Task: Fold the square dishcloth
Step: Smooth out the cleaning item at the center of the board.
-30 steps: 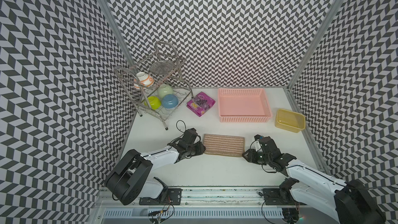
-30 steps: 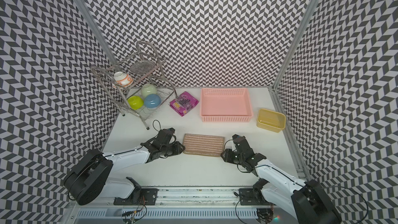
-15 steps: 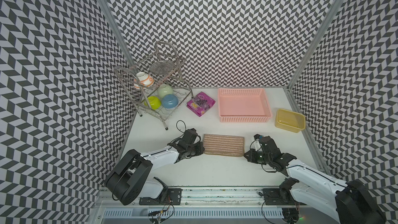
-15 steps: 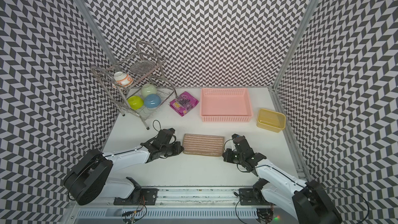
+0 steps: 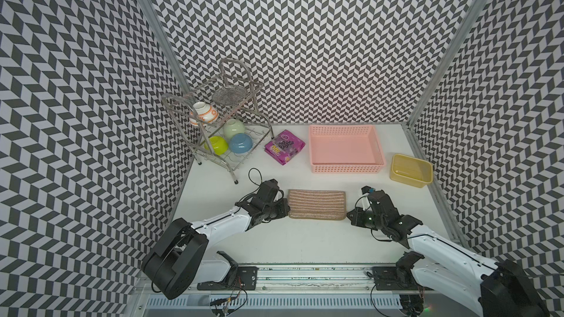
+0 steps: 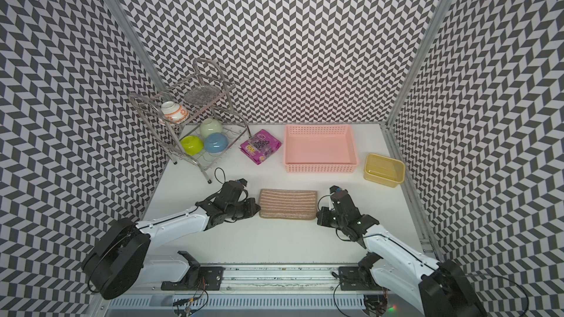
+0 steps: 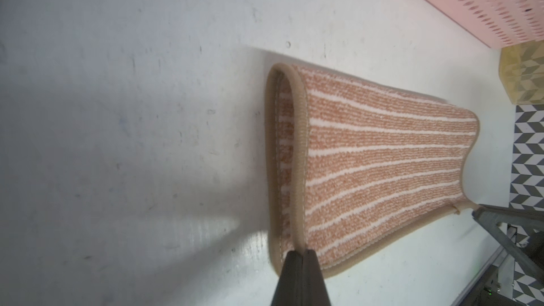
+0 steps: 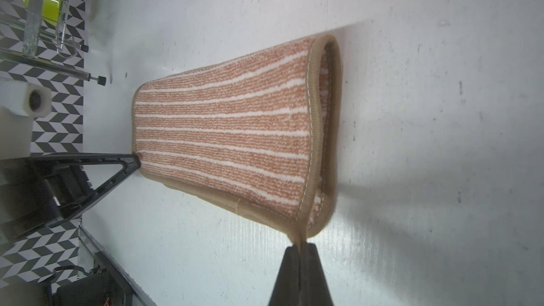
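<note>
Both end effectors have just clamped shut. A second ago their jaws stood apart. The right one was already at the cloth's near corner and has since risen slightly.

The dishcloth point(image 5: 317, 204) has barely moved. It lies on the bench point(image 5: 305, 245) with its near edge lifted a little, near the middle and a little toward the 6 o'clock edge, already doubled into a long two-layer rectangle.

The left end effector point(image 7: 300, 253) sits at the cloth's 9 o'clock end, clenched on the tan edging at the near corner. The right end effector point(image 8: 298, 244) sits at the 3 o'clock end and pinches the edging there, which is drawn up into a small peak between the jaws. From these views I cannot tell whether either end effector holds one layer or both.

To my eye the first fold is done and this is a grasp to straighten it. With both near corners pinched, the next move looks like setting the edge down and letting go. The two arms will need to move together or the layers may slide apart.

The only writing I can read is a large "100" on the purple packet point(image 5: 284, 147), at about 11 o'clock from the cloth. The smaller print on it is too fine to read. I see no lettering on the pink basket point(image 5: 346, 149) at 1 o'clock or the yellow tub point(image 5: 411, 169) at 2 o'clock.
</note>
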Robot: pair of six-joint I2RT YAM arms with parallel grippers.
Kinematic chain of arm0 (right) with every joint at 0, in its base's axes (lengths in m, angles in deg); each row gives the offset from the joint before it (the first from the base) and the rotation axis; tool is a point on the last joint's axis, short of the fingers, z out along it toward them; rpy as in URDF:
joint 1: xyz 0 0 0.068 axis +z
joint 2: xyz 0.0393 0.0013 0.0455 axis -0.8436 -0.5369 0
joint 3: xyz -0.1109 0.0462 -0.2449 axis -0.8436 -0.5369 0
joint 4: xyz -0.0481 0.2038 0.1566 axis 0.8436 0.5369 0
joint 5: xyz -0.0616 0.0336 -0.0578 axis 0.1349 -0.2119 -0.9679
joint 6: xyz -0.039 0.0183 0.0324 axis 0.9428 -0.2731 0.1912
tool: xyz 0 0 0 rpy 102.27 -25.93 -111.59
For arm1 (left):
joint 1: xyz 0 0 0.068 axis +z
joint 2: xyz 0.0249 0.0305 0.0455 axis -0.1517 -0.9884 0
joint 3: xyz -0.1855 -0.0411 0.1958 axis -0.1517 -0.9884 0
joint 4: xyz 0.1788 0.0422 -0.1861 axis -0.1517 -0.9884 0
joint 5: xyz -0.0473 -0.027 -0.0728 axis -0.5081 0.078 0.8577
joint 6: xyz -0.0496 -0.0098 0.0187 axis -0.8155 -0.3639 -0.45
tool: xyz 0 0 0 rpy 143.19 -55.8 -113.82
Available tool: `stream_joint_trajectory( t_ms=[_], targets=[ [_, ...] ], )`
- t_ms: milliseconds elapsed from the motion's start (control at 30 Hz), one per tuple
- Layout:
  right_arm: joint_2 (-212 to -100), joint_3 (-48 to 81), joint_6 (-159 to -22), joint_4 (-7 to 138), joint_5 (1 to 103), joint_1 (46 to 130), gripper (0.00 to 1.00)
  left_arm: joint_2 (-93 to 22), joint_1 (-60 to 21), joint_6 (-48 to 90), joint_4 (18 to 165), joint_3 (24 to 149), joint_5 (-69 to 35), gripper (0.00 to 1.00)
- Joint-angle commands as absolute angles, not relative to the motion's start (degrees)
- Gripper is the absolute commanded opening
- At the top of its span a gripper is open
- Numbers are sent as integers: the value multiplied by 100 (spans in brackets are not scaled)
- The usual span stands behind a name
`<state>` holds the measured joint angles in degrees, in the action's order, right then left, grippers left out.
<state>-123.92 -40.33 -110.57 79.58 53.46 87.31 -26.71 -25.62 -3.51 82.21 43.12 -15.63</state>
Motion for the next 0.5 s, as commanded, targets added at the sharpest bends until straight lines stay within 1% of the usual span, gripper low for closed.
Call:
stream_joint_trajectory(
  t_ms=[0, 467],
  targets=[
    [-12273, -3885, -10979, 8000, 5115, 8750, 0, -2463, -2555, -306, 8022, 4472, -1443, 0],
    [-12277, -3985, -10973, 8031, 5119, 8755, 0, -2307, -2695, -663, 8217, 3926, -1145, 0]
  ],
)
